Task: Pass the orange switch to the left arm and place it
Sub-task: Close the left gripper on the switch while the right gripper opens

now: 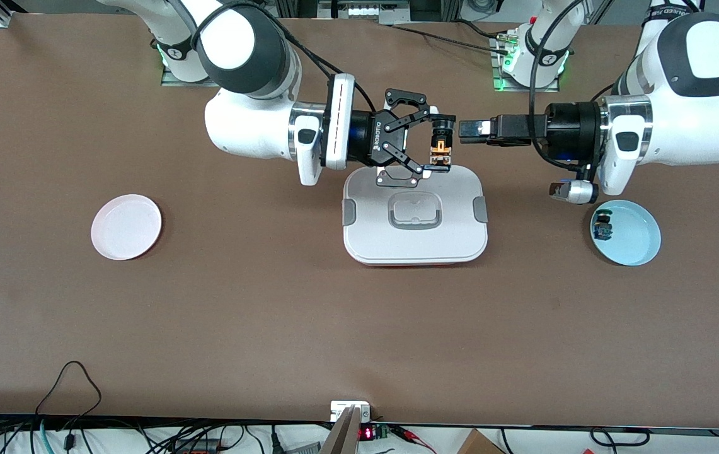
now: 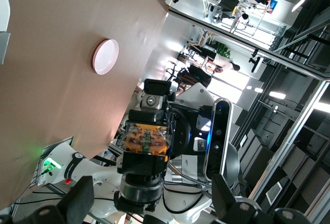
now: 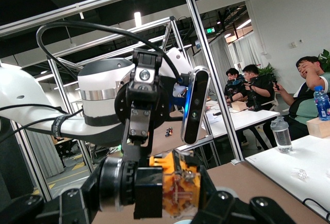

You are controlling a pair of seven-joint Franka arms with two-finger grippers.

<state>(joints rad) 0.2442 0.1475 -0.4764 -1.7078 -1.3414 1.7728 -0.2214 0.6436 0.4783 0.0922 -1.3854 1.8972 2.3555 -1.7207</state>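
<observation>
The orange switch (image 1: 440, 150), black body with orange parts, is held in the air between the fingers of my right gripper (image 1: 440, 142), over the edge of the white box (image 1: 372, 227) that lies toward the robots' bases. In the right wrist view the switch (image 3: 175, 188) sits clamped in my right gripper (image 3: 154, 195). My left gripper (image 1: 467, 130) is level with it, its tips right beside the switch's black cap. In the left wrist view its fingers (image 2: 77, 203) stand wide apart around the switch (image 2: 147, 141), not touching it.
A pink plate (image 1: 126, 226) lies toward the right arm's end of the table and also shows in the left wrist view (image 2: 105, 56). A light blue plate (image 1: 633, 243) toward the left arm's end holds the blue-and-green switch (image 1: 602, 226). Cables run along the table's near edge.
</observation>
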